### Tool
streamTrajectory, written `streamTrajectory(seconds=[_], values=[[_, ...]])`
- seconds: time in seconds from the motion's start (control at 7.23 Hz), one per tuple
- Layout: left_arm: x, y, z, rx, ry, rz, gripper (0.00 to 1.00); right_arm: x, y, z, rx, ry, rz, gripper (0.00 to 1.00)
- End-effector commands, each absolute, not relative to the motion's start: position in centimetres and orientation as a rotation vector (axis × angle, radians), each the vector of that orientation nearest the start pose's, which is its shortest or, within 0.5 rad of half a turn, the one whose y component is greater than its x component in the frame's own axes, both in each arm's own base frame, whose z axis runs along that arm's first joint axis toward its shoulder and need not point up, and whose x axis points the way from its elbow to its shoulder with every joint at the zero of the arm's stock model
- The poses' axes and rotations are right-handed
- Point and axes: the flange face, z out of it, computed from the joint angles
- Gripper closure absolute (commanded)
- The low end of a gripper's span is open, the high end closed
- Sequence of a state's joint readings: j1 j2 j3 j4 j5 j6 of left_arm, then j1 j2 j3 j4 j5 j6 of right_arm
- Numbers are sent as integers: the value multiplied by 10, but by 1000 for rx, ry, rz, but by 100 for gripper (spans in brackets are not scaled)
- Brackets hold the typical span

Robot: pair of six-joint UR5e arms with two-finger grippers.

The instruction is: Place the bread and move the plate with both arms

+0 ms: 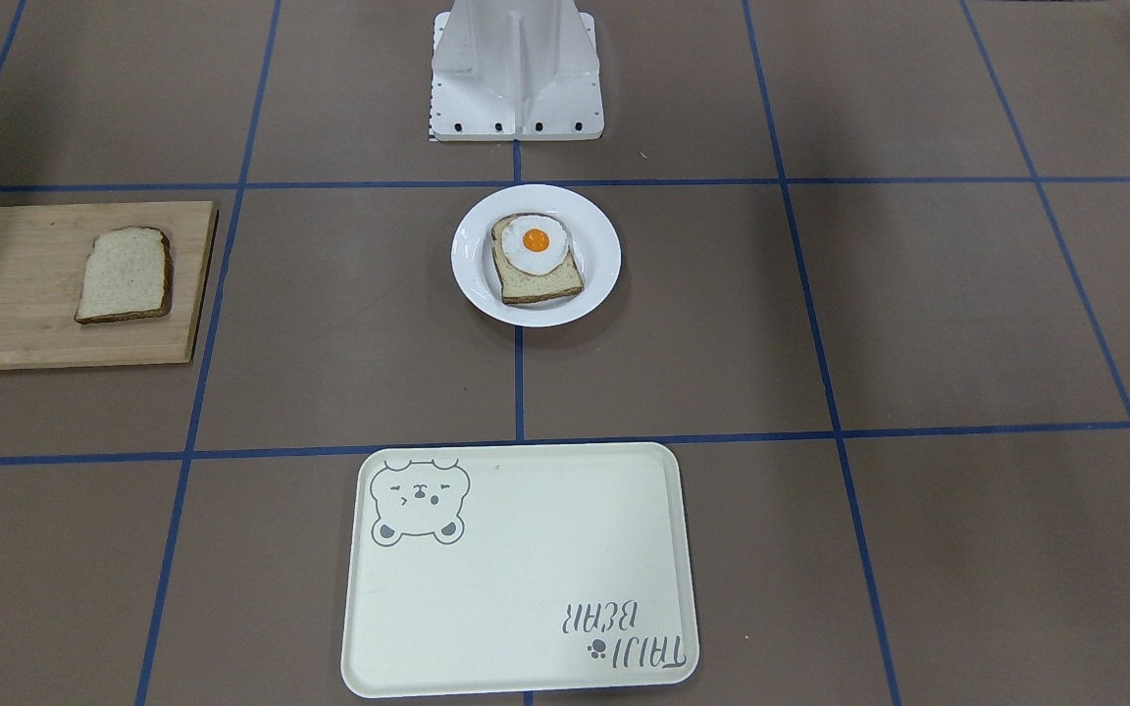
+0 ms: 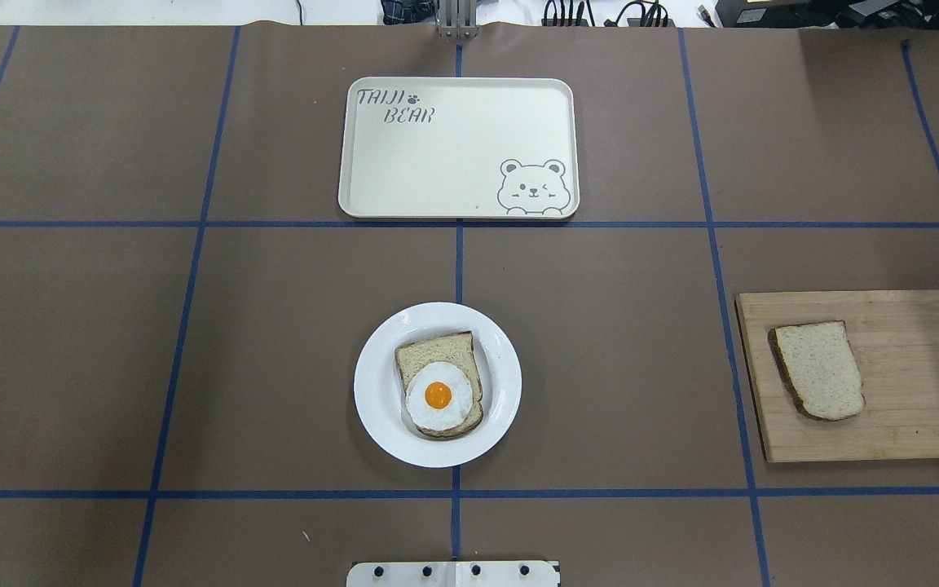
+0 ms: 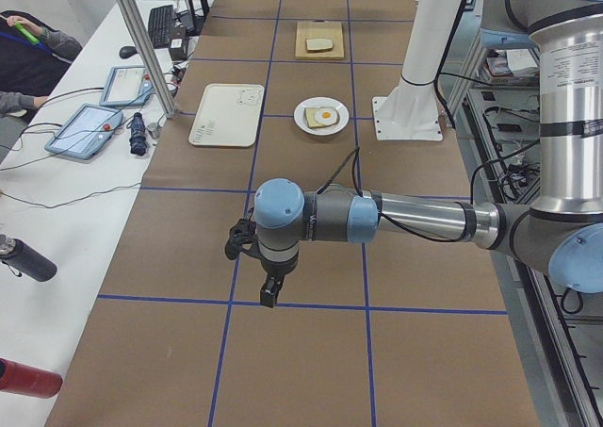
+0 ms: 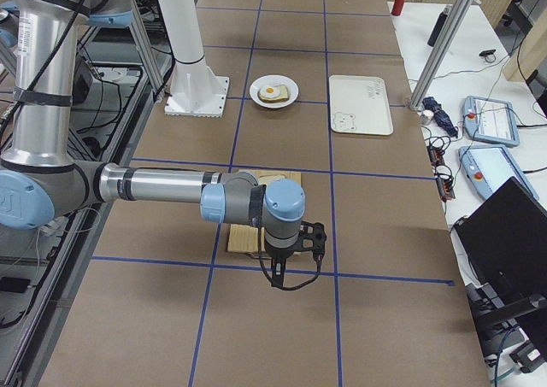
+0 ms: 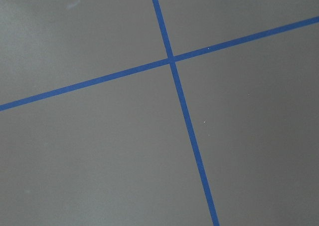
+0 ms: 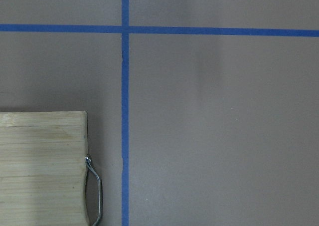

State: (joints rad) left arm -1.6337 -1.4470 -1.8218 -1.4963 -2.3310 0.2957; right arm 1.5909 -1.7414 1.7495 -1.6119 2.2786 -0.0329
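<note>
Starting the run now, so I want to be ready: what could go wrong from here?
1. The bread lies flat on the board, so a pinch may just shove it.
2. The egg sits off-centre on its toast; dropping bread on it could slide it.
3. An uneven two-arm lift could tilt the glossy plate.

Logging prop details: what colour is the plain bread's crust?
Dark brown around the bread, clearest in the front-facing view.
</note>
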Motion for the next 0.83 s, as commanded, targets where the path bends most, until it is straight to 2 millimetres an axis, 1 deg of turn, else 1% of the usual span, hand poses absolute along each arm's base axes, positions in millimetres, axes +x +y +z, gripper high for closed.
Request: streamTrajectory(seconds=[0.0,0.14,0.28,0.41,0.55,0.69], values=[[-93,-445,581,273,725,269,2,76,-421,642,19,-716,-17,0],[-94,-449,580,309,717,281,2,76,-424,633,35,-716,-15,0],[-94,-452,574,342,710,293,2,77,-438,612,81,-710,-35,0],[-94,-457,565,399,698,317,2,84,-460,587,137,-708,-41,0],[-95,-472,558,486,678,348,2,85,-467,575,167,-702,-59,0],[-95,-475,560,490,687,314,2,85,-483,569,175,-705,-52,0]])
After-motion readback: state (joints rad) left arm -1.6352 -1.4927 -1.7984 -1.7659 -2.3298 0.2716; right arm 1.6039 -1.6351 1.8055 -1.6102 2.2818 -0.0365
